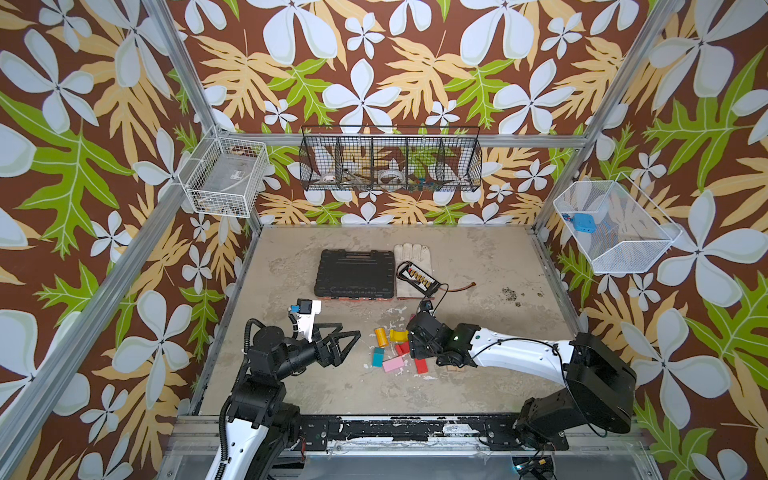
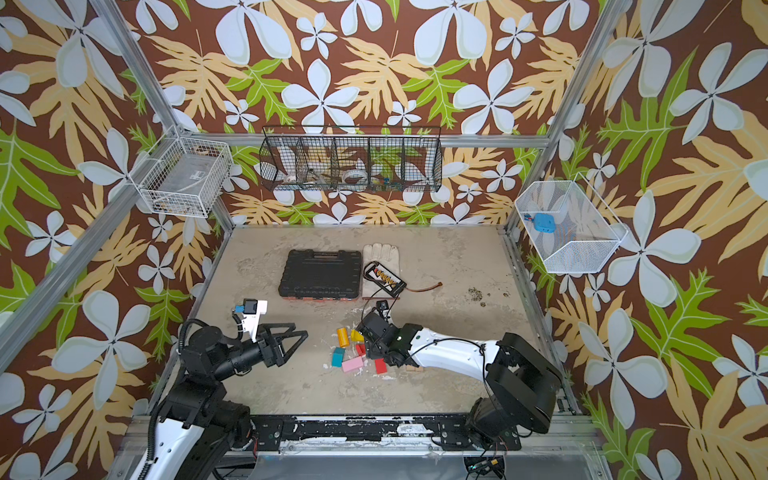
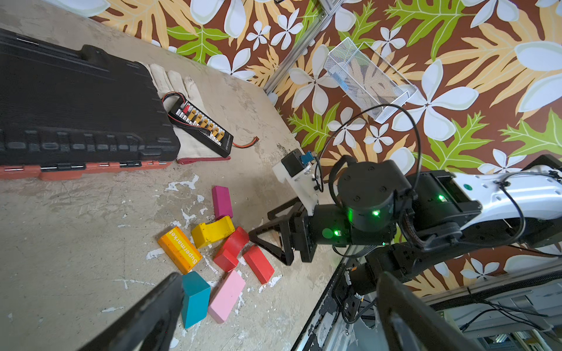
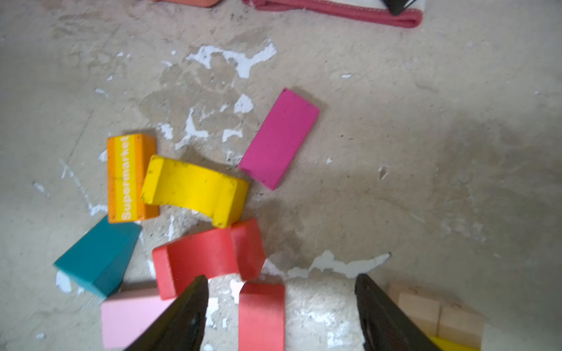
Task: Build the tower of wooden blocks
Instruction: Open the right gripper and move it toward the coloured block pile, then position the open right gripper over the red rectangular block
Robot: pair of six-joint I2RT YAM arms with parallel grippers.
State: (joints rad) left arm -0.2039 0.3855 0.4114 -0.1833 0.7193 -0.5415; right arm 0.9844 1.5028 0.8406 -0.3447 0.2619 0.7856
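No tower yet; the wood blocks (image 1: 392,349) all lie loose in a small heap on the table (image 1: 478,257), front middle, between the two arms. Looks like the first pick is in hand: the right end effector (image 4: 281,278) hangs low over the heap with its fingers spread; a red brick (image 4: 261,316) lies between them with a gap on each side (a red arch (image 4: 209,258) sits right at one finger, so it might get nudged). Next move, I'd guess: drop, close on the brick, lift it to a bare spot as a base. The left end effector (image 1: 347,345) is spread wide too, holding nothing, just beside the heap. Only readable writing: "Supermarket" in white on the orange block (image 4: 129,179); the print on the black connector board (image 3: 200,124) is too small to read.
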